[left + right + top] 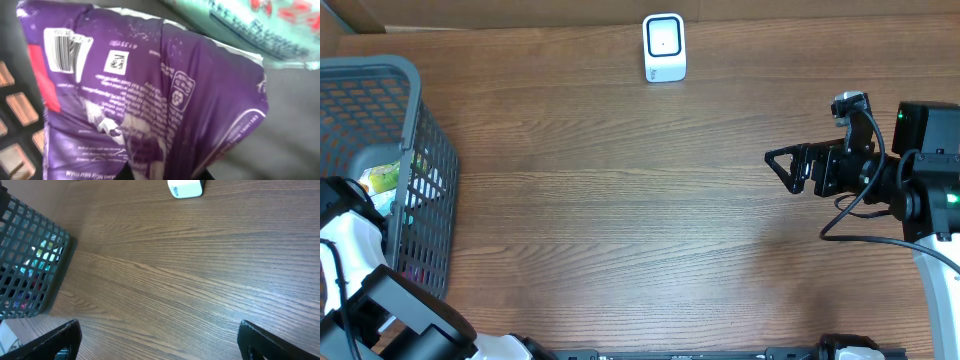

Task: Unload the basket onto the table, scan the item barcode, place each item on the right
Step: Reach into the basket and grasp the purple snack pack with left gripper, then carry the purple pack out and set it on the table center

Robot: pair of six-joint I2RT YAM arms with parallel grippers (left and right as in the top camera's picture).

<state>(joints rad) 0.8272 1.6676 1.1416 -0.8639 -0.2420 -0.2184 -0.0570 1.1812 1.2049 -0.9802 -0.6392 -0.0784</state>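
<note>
Step in hand: pick-up. The left arm (350, 235) reaches down into the basket (420, 75). Its gripper is closed, apparently pinching the purple packet's (150, 100) lower edge, though the fingers are hidden. The barcode (65, 50) faces the wrist camera. Next move: lift the packet clear and present that label to the scanner (664, 47) at the far table (620, 220) edge. The right gripper (778, 170) hovers wide open and empty.

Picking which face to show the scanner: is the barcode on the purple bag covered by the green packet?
No, the barcode sits uncovered at the upper left of the purple bag, apart from the green packet.
</note>
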